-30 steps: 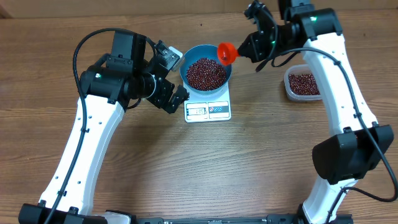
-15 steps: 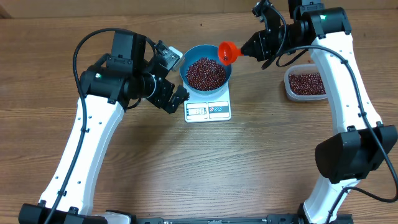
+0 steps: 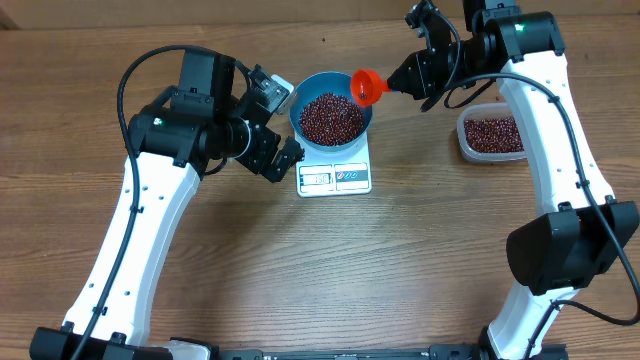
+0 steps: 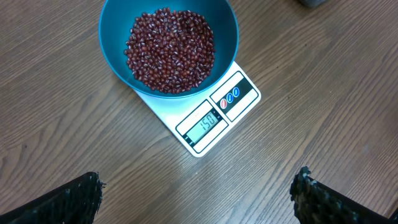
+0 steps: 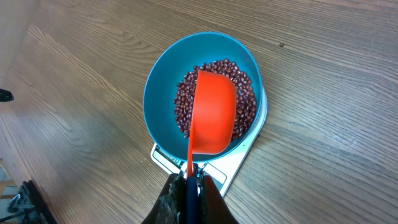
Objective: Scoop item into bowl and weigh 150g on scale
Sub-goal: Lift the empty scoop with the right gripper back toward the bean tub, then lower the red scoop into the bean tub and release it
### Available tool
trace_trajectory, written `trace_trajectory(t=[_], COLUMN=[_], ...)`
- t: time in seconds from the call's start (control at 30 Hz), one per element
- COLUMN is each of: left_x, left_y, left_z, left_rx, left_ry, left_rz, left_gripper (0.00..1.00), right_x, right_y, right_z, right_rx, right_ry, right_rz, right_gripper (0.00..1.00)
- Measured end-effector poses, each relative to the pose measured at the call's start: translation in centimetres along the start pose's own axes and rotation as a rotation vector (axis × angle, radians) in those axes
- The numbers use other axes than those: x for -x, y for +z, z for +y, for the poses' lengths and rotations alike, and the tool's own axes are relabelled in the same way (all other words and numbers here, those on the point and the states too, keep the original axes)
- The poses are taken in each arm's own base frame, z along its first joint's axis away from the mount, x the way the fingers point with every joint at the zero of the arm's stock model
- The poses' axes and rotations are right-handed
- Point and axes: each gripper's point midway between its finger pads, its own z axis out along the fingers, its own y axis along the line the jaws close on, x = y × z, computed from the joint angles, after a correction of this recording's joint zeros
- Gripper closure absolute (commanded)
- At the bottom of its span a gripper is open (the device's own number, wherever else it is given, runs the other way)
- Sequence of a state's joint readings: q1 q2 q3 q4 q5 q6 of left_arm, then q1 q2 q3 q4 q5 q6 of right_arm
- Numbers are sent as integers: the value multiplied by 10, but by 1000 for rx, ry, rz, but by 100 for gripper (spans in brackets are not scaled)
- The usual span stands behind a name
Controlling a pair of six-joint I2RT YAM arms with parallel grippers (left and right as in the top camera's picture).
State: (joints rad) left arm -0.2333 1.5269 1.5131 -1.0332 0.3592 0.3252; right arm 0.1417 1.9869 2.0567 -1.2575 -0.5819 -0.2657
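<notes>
Above the bowl (image 4: 115, 25) of beans (image 4: 169, 50) on the scale (image 4: 217, 118), the right gripper (image 5: 189, 183) pinched an orange scoop (image 5: 214, 112) by its handle; the left gripper (image 4: 198, 180) gaped wide, empty.

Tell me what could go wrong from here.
1. The scoop in the right gripper hangs over the bowl; any leftovers might fall onto the beans and overshoot the weight.
2. It is close to the rim; a knock could shift the bowl on the scale.
3. The open left gripper sits beside the scale; a nudge could upset the reading.
</notes>
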Motion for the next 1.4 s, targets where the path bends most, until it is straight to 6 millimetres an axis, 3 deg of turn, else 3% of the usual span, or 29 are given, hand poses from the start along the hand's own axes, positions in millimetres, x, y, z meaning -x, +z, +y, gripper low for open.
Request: trace_trajectory(t=[0.33,0.53,0.77,1.0,1.17,1.4], left_x=[0,0,0,0,0,0], left_y=[0,0,0,0,0,0], left_z=[0,0,0,0,0,0], left_rx=[0,0,0,0,0,0], left_ry=[0,0,0,0,0,0], left_rz=[0,0,0,0,0,0], left_gripper=[0,0,1,1,0,1], right_x=[-8,-12,-30,-74,-96,-108], right_y=[-6,-43,-112,-163,-172,-171], right_z=[2,-15,-68,-129,-146,-177], right_rx=[34,19,-46,-165,-267,-454], right_ry=[37,111,293,516,570,626], right_rz=[18,-28,-131,-163,-104,-67], right_gripper=[96,96,96,96,96,96])
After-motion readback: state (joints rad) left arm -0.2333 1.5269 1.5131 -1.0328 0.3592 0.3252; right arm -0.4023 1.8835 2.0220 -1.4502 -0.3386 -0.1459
